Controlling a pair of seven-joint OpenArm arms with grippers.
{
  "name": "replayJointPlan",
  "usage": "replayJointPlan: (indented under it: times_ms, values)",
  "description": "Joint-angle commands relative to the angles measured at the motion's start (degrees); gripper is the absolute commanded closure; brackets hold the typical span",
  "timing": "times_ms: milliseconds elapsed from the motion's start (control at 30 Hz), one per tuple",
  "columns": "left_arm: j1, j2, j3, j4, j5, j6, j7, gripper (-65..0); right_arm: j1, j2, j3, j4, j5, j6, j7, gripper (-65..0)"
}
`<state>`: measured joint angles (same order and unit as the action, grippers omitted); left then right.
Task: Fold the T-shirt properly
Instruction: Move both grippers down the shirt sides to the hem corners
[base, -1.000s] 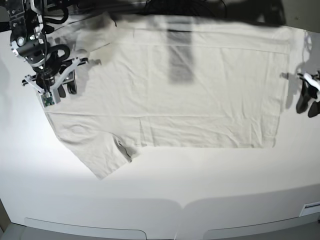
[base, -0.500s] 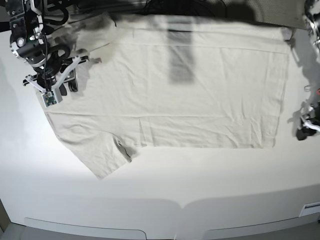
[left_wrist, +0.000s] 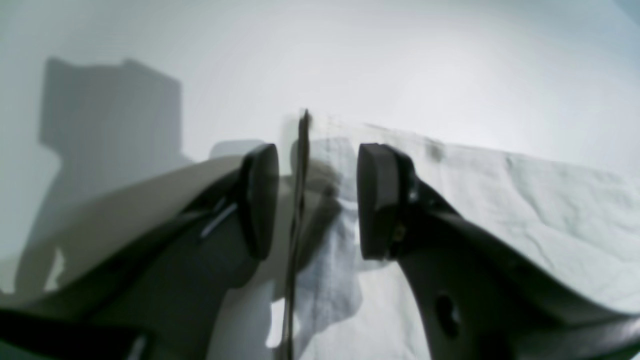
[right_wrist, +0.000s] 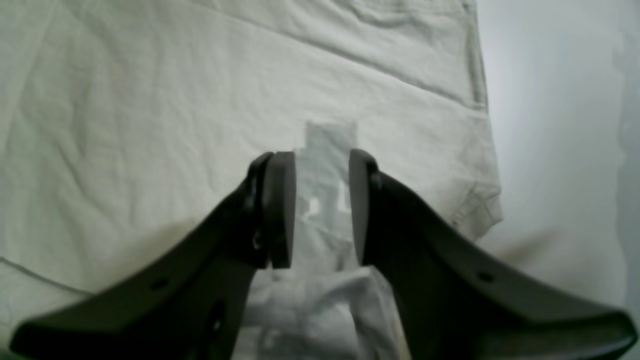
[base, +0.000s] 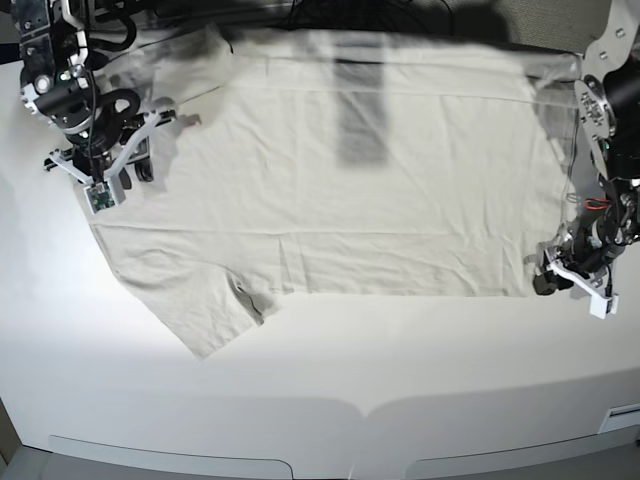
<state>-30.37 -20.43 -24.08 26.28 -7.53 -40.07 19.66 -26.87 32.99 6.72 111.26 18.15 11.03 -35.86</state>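
The pale beige T-shirt (base: 380, 190) lies spread flat on the white table (base: 330, 380), collar end at the left and bottom hem at the right. One sleeve (base: 200, 310) points toward the front. My left gripper (base: 548, 282) is at the shirt's front hem corner. In the left wrist view it (left_wrist: 317, 200) is part open, with the cloth's corner (left_wrist: 525, 200) and a thin dark edge between the jaws. My right gripper (base: 135, 172) is over the shirt's left end. In the right wrist view it (right_wrist: 322, 205) is part open high above the cloth (right_wrist: 150, 100).
Dark cables and arm bases (base: 300, 12) run along the back edge. A shadow band (base: 360, 110) crosses the shirt's upper middle. The table's front edge (base: 360, 410) curves below, with a small white label (base: 620, 415) at the right.
My left arm has swung from the table's right edge in to the shirt's front hem corner. My right gripper has stayed over the shirt's left end.
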Motion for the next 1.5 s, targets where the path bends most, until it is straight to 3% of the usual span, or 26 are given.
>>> replayJointPlan:
  times_ms: [0,267,333,433,700,867,1000,1267,1467]
  values:
    - [-1.1,0.0,-0.1,0.3,0.7,0.1,1.3,-24.3,0.2,0.8,0.4,1.0,-0.1,-0.1,1.4,-17.1]
    - [-1.1,1.4,-0.1,0.3,0.7,0.1,2.7,-20.8,0.2,0.8,0.4,1.0,-0.1,-0.1,1.6,-17.1]
    - [-1.0,1.4,-0.1,0.3,0.7,0.1,3.8,-15.5,0.2,0.8,0.4,1.0,-0.1,-0.1,2.0,-17.1]
    - [-1.1,1.2,-0.1,0.3,0.7,0.1,3.8,0.0,0.2,0.8,0.4,1.0,-0.1,-0.1,2.4,-17.1]
    - [-1.0,1.4,-0.1,0.3,0.5,0.1,3.1,0.0,3.0,0.8,0.4,0.4,-0.2,0.0,8.1,-17.2]
    - [-0.5,1.7,-0.1,0.3,0.4,0.1,3.0,0.0,12.4,0.8,0.4,-5.6,0.5,0.0,2.8,-17.2]
    - [-0.1,1.7,-0.1,0.3,0.4,0.1,2.1,0.0,21.1,0.8,0.4,-14.2,6.3,0.3,0.7,-17.1]
    - [0.1,2.3,-0.1,0.3,-0.6,0.1,2.1,0.0,39.7,1.0,0.3,-31.4,8.1,11.6,-4.2,-17.2]
    - [0.9,2.3,-0.1,0.3,-3.6,0.1,1.9,0.0,52.1,2.3,-4.8,-50.9,12.9,15.1,-1.2,-27.0]
